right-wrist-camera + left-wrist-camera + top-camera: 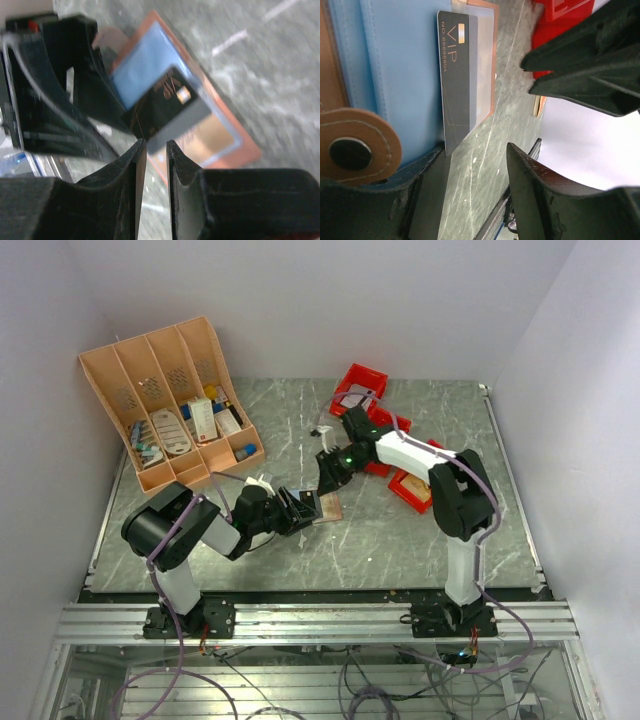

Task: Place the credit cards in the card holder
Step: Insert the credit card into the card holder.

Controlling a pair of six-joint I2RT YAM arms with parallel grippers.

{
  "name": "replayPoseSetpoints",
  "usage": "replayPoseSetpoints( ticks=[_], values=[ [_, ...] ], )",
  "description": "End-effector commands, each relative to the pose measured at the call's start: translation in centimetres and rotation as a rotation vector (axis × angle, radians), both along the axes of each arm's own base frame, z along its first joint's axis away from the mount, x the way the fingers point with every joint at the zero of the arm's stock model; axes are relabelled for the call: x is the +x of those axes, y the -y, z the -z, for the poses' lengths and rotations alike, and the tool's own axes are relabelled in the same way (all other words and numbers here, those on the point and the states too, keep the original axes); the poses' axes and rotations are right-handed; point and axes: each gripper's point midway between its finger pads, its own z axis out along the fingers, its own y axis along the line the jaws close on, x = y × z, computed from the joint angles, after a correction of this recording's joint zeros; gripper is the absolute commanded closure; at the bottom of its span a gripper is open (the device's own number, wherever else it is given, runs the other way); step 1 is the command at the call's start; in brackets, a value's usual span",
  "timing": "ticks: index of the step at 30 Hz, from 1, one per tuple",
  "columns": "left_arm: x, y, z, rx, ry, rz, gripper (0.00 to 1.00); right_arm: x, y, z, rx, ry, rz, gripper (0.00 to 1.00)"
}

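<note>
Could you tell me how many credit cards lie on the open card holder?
1: the dark VIP card, on the blue lining of the card holder; more may be hidden.

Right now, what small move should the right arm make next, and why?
Probably nudge the VIP card deeper into the clear pocket of the card holder: roughly half sticks out, and the right pincer sits at its corner.
</note>
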Motion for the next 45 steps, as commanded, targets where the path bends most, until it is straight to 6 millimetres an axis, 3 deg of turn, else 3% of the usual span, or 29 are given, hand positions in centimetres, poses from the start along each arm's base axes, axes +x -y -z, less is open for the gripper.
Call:
replayPoseSetpoints(
  ticks=[1, 6, 10, 18, 27, 33, 45],
  values=[
    [0.0, -0.4, 0.8, 0.037, -0.002, 0.018, 0.40, 0.7, -4.1, 0.4, -0.007, -0.015, -0.012, 0.78],
    [0.1, -0.4, 0.7, 0.027, 0.015, 0.019, 0.40, 0.0, -7.2, 2.2, -0.071, -0.065, -0.051, 0.87],
    [0.1, -0.5, 0.8, 0.028, 0.015, 0.016, 0.40, -0.6, -7.9, 3.6, -0.163, -0.031, -0.048, 0.88],
    [0.6, -0.5, 0.8, 0.036, 0.020, 0.010, 0.39, -1.1, -6.5, 5.0, -0.340, 0.081, -0.038, 0.89],
    [1.1, -0.7, 0.8, 0.043, 0.025, -0.011, 0.38, -0.9, -4.1, 5.1, -0.442, 0.155, -0.038, 0.88],
    [1.2, -0.7, 0.3, 0.038, 0.047, -0.011, 0.38, -1.2, -3.2, 5.0, -0.459, 0.166, -0.051, 0.87],
    [1.0, -1.7, -2.2, 0.137, 0.140, 0.023, 0.39, -1.8, -3.4, 4.5, -0.383, 0.108, -0.118, 0.85]
  ],
)
